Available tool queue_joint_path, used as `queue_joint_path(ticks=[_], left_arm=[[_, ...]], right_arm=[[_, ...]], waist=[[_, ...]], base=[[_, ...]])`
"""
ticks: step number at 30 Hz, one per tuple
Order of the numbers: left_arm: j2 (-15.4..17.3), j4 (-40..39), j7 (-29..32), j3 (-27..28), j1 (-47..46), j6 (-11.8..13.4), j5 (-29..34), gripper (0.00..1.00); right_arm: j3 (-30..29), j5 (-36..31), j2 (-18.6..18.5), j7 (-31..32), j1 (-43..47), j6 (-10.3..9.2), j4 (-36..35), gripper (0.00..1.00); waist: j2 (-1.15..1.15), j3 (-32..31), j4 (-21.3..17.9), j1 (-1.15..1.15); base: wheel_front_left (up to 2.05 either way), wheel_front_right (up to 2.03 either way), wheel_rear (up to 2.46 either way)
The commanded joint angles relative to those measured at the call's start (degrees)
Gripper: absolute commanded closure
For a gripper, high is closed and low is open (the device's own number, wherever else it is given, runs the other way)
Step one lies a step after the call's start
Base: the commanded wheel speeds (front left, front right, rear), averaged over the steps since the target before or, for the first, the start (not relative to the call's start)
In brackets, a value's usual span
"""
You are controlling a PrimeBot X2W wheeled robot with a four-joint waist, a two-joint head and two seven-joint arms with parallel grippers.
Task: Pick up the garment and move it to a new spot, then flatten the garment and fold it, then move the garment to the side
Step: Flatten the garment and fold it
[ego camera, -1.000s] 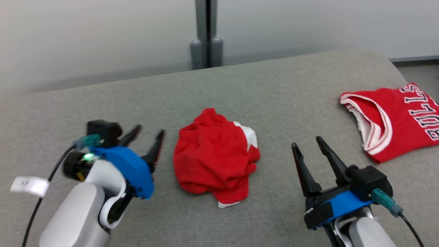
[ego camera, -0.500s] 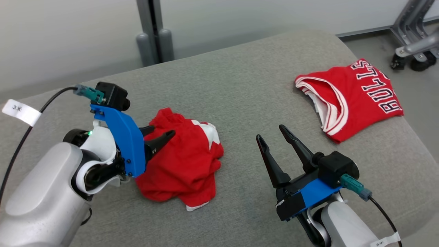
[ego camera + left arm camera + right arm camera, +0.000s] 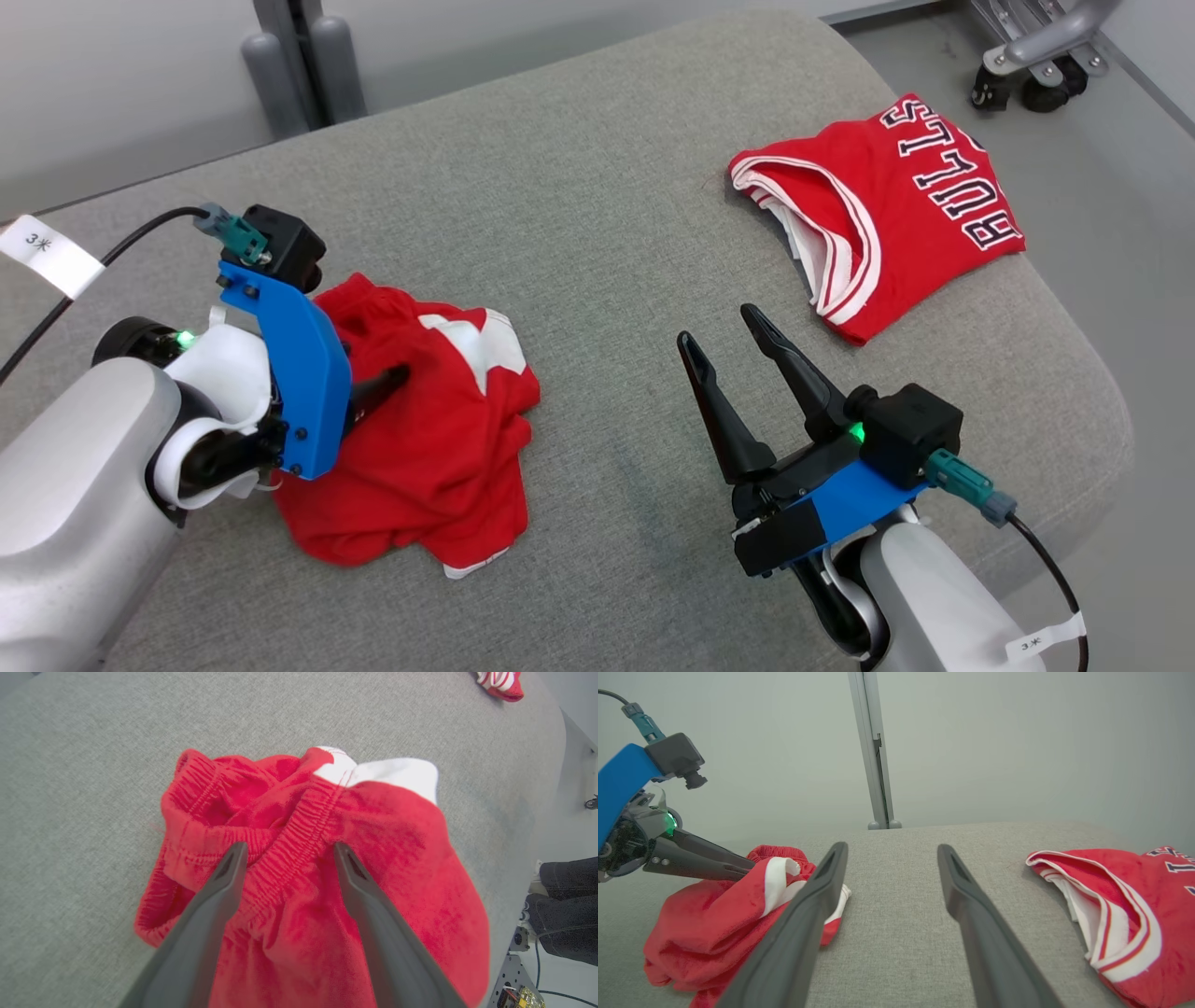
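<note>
Item 1, garment: crumpled red fleece shorts [image 3: 439, 448] with an elastic waistband and white panels. You are seeing them lying bunched on the grey upholstered cushion [image 3: 607, 215]. They are well apart from the folded red "BULLS" jersey [image 3: 896, 205], on its left and nearer the robot.

Item 2, left gripper [image 3: 288, 848]: it is leaning down over the end of the shorts farthest from the jersey. Its two dark fingers are standing apart, with the gathered waistband lying between the tips. The tips are meeting the fabric and clamping nothing.

Item 3, right gripper [image 3: 719, 325]: it is hovering over bare cushion between the shorts and the jersey, nearer the robot than the jersey. Its fingers are spreading wide and holding nothing.

Item 4, the jersey itself: it is lying flat by the cushion's far right corner, its white-and-red trimmed opening facing the shorts.

Item 5, grey metal post [image 3: 873, 751]: it is standing beyond the cushion's far edge, left of the jersey.
</note>
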Motion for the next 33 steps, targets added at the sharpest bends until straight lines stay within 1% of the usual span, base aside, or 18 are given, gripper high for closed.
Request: queue_joint_path(ticks=[1, 3, 7, 8, 9, 12, 13, 15, 16, 22, 27, 33], left_arm=[[0.59, 0.03, 0.50, -0.41, -0.95, -0.11, 0.15, 0.00], [2.29, -0.57, 3.03, -2.80, -1.56, -0.11, -0.44, 0.00], [4.08, -2.33, 7.43, -6.18, -2.50, -0.11, -1.09, 0.00], [4.23, -3.26, 8.01, -7.21, -2.53, -0.11, -1.50, 0.56], [4.47, -3.80, 8.36, -7.79, -2.49, -0.11, -1.79, 1.00], [4.74, -5.32, 8.09, -8.91, -2.85, -0.11, -2.42, 1.00], [4.83, -6.64, 7.18, -10.14, -3.53, -0.11, -2.51, 1.00], [4.48, -7.50, 5.25, -10.71, -3.96, -0.11, -2.95, 1.00], [4.48, -7.50, 5.25, -10.71, -3.96, -0.11, -2.95, 1.00], [2.04, -8.30, -2.44, -9.83, -5.89, -0.11, -6.70, 1.00], [-1.01, -9.10, -8.84, -8.09, -8.19, -0.11, -10.74, 1.00], [-7.40, -11.58, -22.03, -2.84, -12.11, -0.11, -16.10, 1.00]], right_arm=[[0.11, 0.68, 0.16, -0.25, -0.58, 0.00, -0.45, 0.00], [-0.09, 1.23, 0.15, -0.26, -0.34, 0.00, -1.00, 0.00], [-0.53, 1.59, 0.15, -0.26, -0.09, 0.00, -1.42, 0.00], [-0.60, 1.71, 0.15, -0.26, -0.14, 0.00, -1.50, 0.00], [-0.70, 1.85, 0.15, -0.26, -0.22, 0.00, -1.58, 0.00], [-0.74, 1.85, 0.15, -0.27, -0.40, 0.00, -1.81, 0.00], [-0.76, 1.91, 0.15, -0.27, -0.54, 0.00, -1.89, 0.00], [-0.93, 1.81, 0.14, -0.27, -0.60, 0.00, -1.81, 0.00], [-0.93, 1.81, 0.14, -0.27, -0.60, 0.00, -1.81, 0.00], [-1.88, 1.08, 0.14, -0.27, -0.20, 0.00, -1.35, 0.00], [-2.57, 0.49, 0.14, -0.27, -0.22, 0.00, -1.08, 0.00], [-3.17, 0.05, 0.13, -0.27, 0.16, 0.00, -0.69, 0.00]], waist=[[0.00, 0.34, -0.12, -0.01], [0.00, 1.15, -0.39, -0.01], [0.00, 1.67, -0.40, -0.01], [0.00, 1.80, -0.38, -0.01], [0.00, 1.92, -0.33, -0.01], [0.00, 2.16, -0.19, -0.01], [0.00, 2.31, 0.01, -0.01], [0.00, 2.30, 0.33, -0.01], [0.00, 2.30, 0.33, -0.01], [0.00, 1.98, 1.68, -0.01], [0.00, 1.51, 2.93, -0.01], [0.00, 0.39, 4.42, -0.01]], base=[[0.00, 0.00, 0.00], [0.00, 0.00, 0.00], [0.00, 0.00, 0.00], [0.00, 0.00, 0.00], [0.00, 0.00, 0.00], [0.00, 0.00, 0.00], [0.00, 0.00, 0.00], [0.00, 0.00, 0.00], [0.00, 0.00, 0.00], [0.00, 0.00, 0.00], [0.00, 0.00, 0.00], [0.00, 0.00, 0.00]])
